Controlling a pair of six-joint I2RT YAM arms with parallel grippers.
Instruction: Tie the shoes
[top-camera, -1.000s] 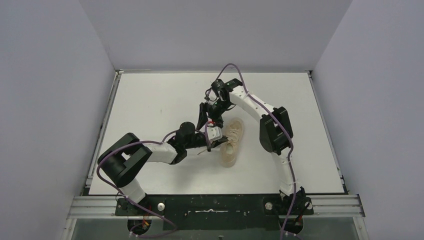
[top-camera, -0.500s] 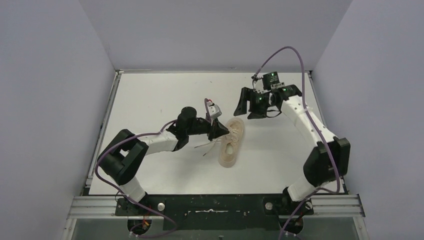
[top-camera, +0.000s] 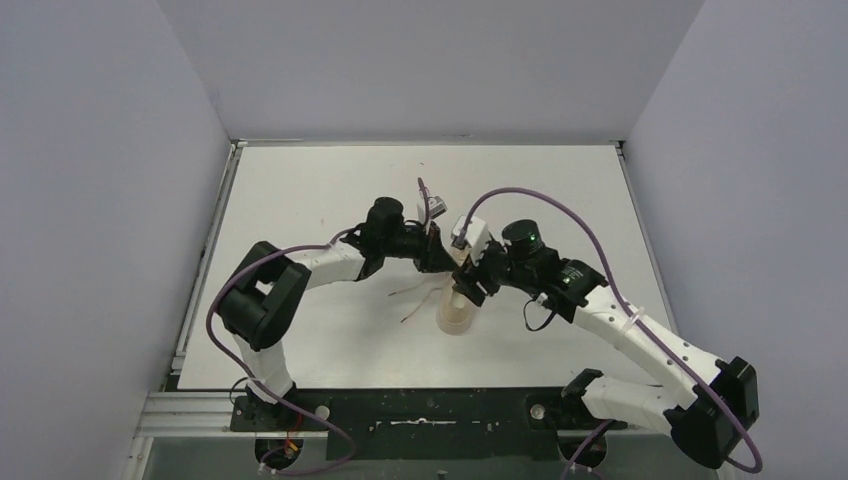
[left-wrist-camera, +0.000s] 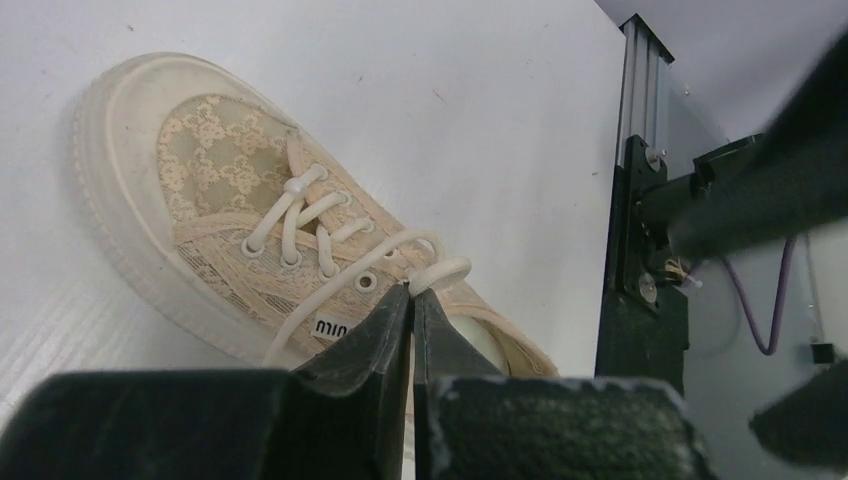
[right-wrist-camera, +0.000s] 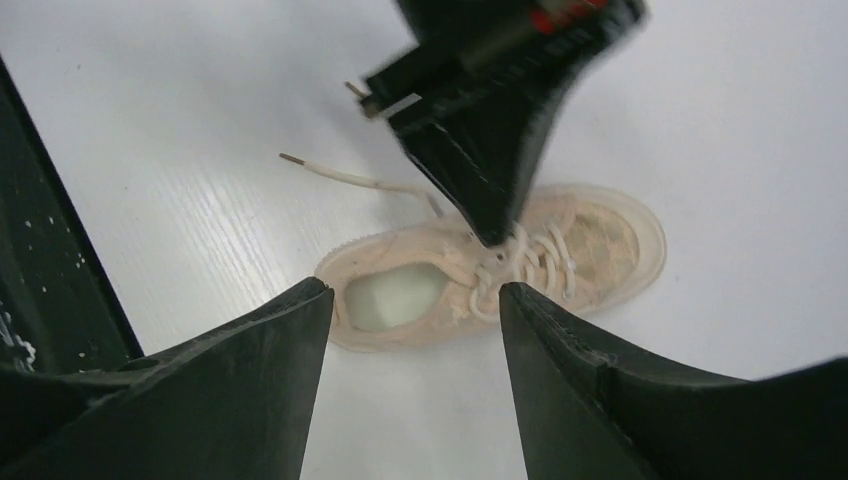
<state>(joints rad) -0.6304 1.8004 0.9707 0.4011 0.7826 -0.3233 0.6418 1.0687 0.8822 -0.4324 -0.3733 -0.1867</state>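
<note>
The cream-beige sneaker (top-camera: 457, 314) lies on the white table, its toe end hidden under both grippers. In the left wrist view the shoe (left-wrist-camera: 215, 170) shows its laced front. My left gripper (left-wrist-camera: 412, 292) is shut on a loop of the cream lace (left-wrist-camera: 443, 272) at the top eyelets. My right gripper (right-wrist-camera: 412, 290) is open and empty, hovering above the shoe (right-wrist-camera: 600, 235) with its heel opening between the fingers. The left gripper (right-wrist-camera: 480, 150) shows there with its tip at the laces. A loose lace end (right-wrist-camera: 340, 178) trails off to the shoe's side.
Loose lace ends (top-camera: 412, 296) lie on the table left of the shoe. Purple cables (top-camera: 520, 195) arch over both arms. Grey walls enclose the table on three sides. A black rail (left-wrist-camera: 640, 250) runs along the table edge.
My right arm swung from the back right of the table to just above the shoe. My left gripper stayed at the shoe's laces, shifting slightly back.
</note>
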